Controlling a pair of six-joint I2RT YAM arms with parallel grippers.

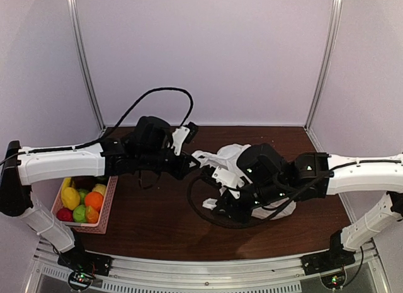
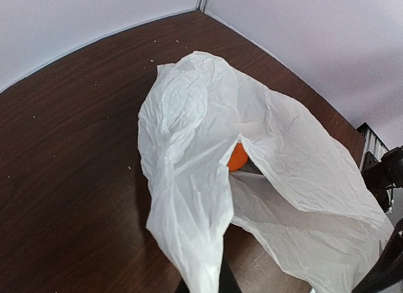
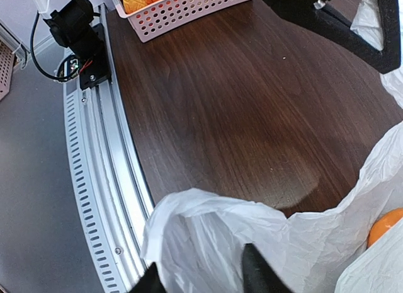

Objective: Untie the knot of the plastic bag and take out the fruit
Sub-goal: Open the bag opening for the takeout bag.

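The white plastic bag (image 1: 234, 155) lies crumpled at mid-table with its mouth gaping; no knot shows. An orange fruit (image 2: 238, 158) sits inside the opening and also shows in the right wrist view (image 3: 385, 227). My left gripper (image 1: 192, 159) is shut on a twisted strip of the bag (image 2: 189, 179) at its left edge and holds it up; in its wrist view the gripper (image 2: 214, 283) is mostly hidden by plastic. My right gripper (image 1: 217, 203) is at the bag's near edge. In its wrist view the gripper (image 3: 201, 274) is closing on a raised fold of the bag (image 3: 214, 236) above the table.
A pink basket (image 1: 108, 205) with several fruits stands at the near left and shows in the right wrist view (image 3: 189, 12). A black cable (image 1: 200, 212) of the right arm loops in the air by its gripper. The metal rail (image 3: 94, 179) runs along the near edge.
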